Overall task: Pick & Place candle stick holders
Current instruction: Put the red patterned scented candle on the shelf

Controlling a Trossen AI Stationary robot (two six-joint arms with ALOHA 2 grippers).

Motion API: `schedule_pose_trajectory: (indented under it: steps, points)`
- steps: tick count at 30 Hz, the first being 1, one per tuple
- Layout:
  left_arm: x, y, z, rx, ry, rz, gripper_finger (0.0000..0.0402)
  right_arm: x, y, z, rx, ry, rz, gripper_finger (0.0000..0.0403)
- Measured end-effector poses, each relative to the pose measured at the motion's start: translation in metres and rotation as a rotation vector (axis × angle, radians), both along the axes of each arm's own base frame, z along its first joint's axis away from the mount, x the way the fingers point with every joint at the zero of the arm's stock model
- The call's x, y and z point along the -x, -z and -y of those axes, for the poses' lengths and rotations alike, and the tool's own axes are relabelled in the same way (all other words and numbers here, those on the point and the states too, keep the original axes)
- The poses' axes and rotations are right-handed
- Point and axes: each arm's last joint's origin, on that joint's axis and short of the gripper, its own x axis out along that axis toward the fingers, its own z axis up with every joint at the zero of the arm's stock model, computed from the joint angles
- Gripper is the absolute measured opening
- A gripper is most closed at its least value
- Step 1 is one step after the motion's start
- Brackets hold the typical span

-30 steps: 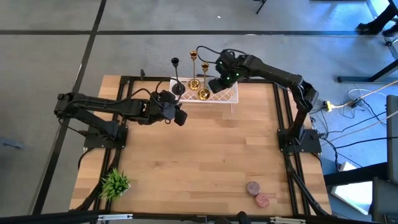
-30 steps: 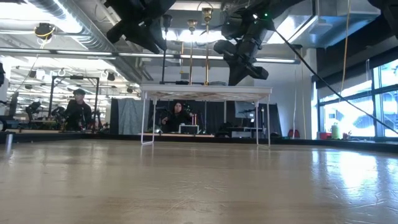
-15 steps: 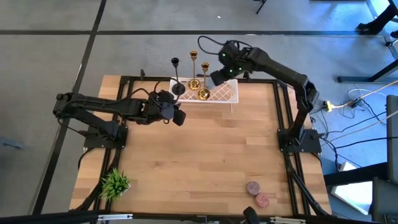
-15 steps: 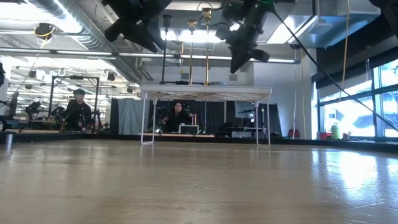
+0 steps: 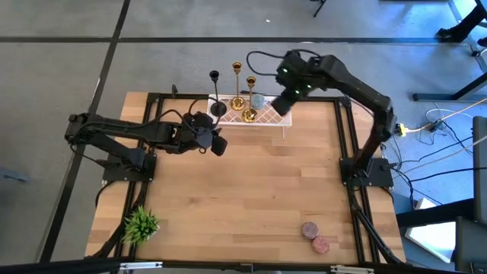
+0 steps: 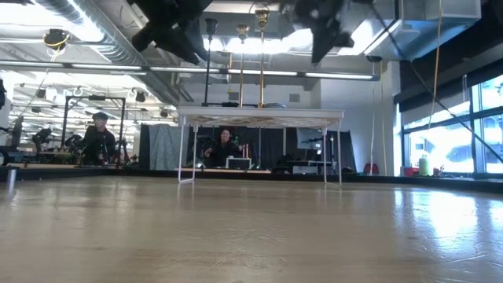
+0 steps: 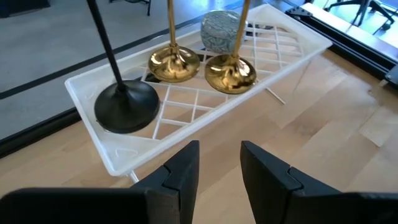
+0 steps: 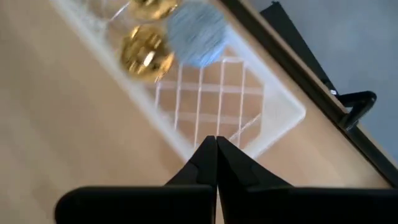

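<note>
Your right pincer [image 8: 216,163] is pinched shut, empty, above the white rack [image 8: 249,106]; left pincer [image 7: 219,163] narrowly apart. Wrist and high views show the grey-blue disc [image 7: 220,30] behind the gold holders [image 7: 230,71].

green plant [image 5: 140,224], white rack [image 5: 280,116], grey puck [image 7: 218,30]

Rack at the table's far edge, holders grouped at its left end

Three candle stick holders stand on the raised rack [image 5: 275,116]: the first holder [image 7: 125,106] leftmost, the second holder [image 7: 173,63] beside it, the third holder [image 7: 231,72] to its right, with a round puck [image 7: 219,30] just behind (touching or not, unclear). The left gripper [image 5: 219,144] sits before the rack's left end; the right gripper [image 5: 282,103] hangs above its right part. A plant [image 5: 140,224] occupies the near-left corner, two discs [image 5: 314,237] near-right.
</note>
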Motion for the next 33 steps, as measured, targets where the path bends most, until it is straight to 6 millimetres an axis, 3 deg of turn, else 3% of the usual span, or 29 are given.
schedule_pose_trajectory:
  steps: [10,17,21,33]
  points:
    - [-0.001,-0.001,0.011,0.016,0.033,0.031,0.0113,0.052,-0.058,-0.101,0.112,-0.283,0.111,0.0000]
    - [-0.006,-0.005,0.022,0.072,0.048,0.140,0.0113,0.084,-0.071,-0.160,0.165,-0.332,0.172,0.0000]
    - [-0.010,-0.008,0.034,0.108,0.052,0.234,0.0113,0.101,-0.058,-0.193,0.115,-0.360,0.170,0.0000]
    - [-0.037,-0.002,0.083,0.161,0.132,0.435,0.0113,0.147,0.035,-0.297,-0.052,-0.340,0.097,0.0000]
